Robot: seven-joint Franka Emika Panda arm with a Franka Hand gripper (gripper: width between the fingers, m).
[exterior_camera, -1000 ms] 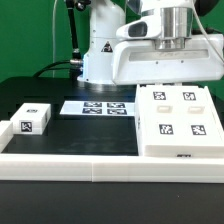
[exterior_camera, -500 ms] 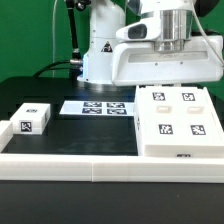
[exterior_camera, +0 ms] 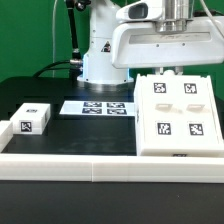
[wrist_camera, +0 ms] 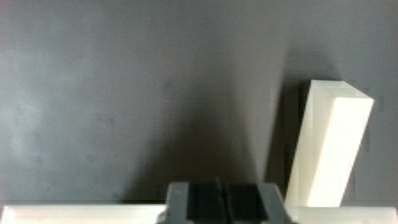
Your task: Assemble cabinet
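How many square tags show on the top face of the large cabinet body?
4 on the cabinet body: far row, one tag and another; near row, one and another. Other faces may hide more.

The arm (exterior_camera: 165, 45) rose, uncovering more of the cabinet (exterior_camera: 180, 108) top face. The cabinet's far row of tags stood higher in frame than half a second earlier. Whether that end lifted or slid could not be told.
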